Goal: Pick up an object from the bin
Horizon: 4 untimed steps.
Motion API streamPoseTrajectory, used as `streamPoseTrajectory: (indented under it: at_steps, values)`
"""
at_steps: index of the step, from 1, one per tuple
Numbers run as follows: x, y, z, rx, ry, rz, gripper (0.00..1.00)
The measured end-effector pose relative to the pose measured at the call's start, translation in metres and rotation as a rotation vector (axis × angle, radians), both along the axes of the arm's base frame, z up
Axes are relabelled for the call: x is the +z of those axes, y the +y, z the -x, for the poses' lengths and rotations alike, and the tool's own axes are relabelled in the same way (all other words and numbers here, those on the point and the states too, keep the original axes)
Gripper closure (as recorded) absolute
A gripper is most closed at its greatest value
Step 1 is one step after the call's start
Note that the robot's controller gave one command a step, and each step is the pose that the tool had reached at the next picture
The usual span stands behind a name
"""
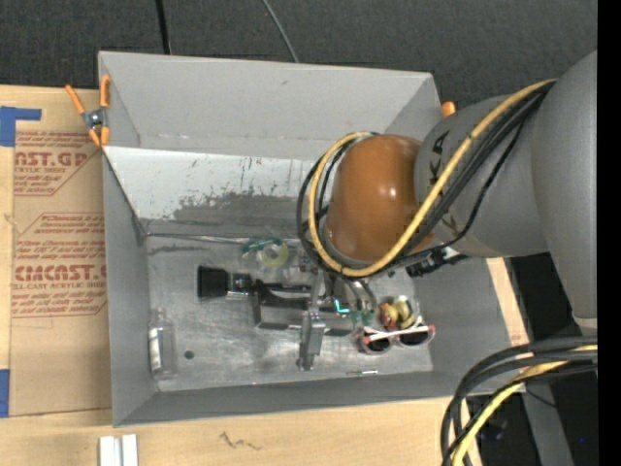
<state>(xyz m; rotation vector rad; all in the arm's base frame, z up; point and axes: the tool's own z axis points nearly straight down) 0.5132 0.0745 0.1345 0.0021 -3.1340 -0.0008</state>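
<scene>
White-framed sunglasses with dark lenses (396, 337) lie flat on the bin floor, just to the right of the gripper (310, 346) and close to the near wall. The gripper's grey metal tip is down low, right at the floor, near the sunglasses but apart from them. Whether it is spread or closed, I cannot tell from this angle.

Just behind the sunglasses sits a small red and yellow lump (397, 312), touching or nearly touching their frame. On the gripper's other side, to the left and a little further back, lies a black block (212, 282). Beyond that, towards the back slope, there is a pale green and clear bit (268, 252). Well away to the left, by the left wall, rests a clear, glassy piece (157, 348).

Above it all hangs the arm's rounded orange-brown cover (374, 197), looped with yellow and black cables (320, 187), over the right half of the grey metal bin (262, 95).
</scene>
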Motion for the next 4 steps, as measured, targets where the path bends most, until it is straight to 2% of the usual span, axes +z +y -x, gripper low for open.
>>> streamPoseTrajectory:
  at_steps: [1, 2, 3, 4]
  values:
    - [0.004, 0.0, -0.002, -0.001, -0.007, -0.001, 0.0]
    - [-0.062, 0.006, -0.015, 0.038, -0.024, -0.002, 1.0]
    - [-0.062, 0.006, -0.015, 0.039, -0.024, -0.002, 1.0]
    - [0.029, 0.018, -0.017, 0.037, -0.004, 0.0, 1.0]
